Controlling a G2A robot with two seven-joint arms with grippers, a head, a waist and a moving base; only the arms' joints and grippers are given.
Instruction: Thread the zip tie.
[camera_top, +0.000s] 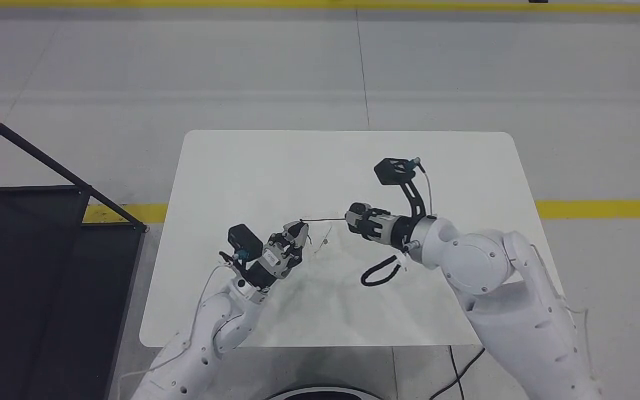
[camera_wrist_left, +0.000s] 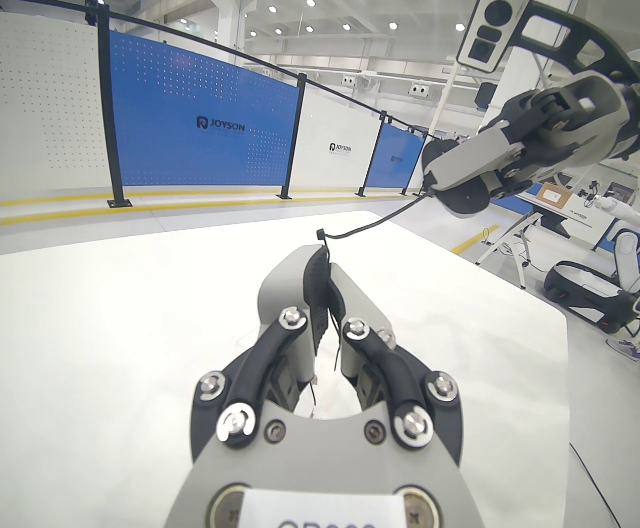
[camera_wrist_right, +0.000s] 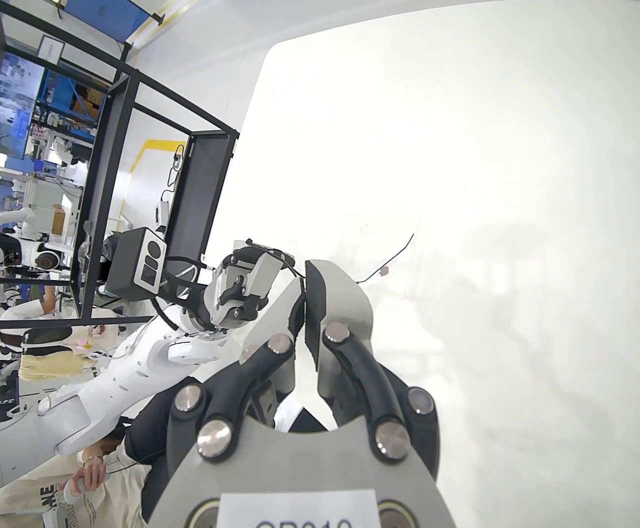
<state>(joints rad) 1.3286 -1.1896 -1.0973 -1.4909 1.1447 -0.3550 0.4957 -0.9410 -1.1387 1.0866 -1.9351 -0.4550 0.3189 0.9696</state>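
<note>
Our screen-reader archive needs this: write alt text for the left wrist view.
The left gripper is shut on a black zip tie, its head poking out just past the gripper's tip. The strap runs through the air to the right gripper, also shut on it, above a white table.

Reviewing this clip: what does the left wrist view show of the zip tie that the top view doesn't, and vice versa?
Left wrist view: the zip tie's square head poking out past the left tool's closed fingertips, and a thin strap end hanging down between its fingers. Top view: the whole white table, with both tools meeting near its middle. Both: the black zip tie spanning the gap from the left tool to the right tool, each shut on it.
</note>
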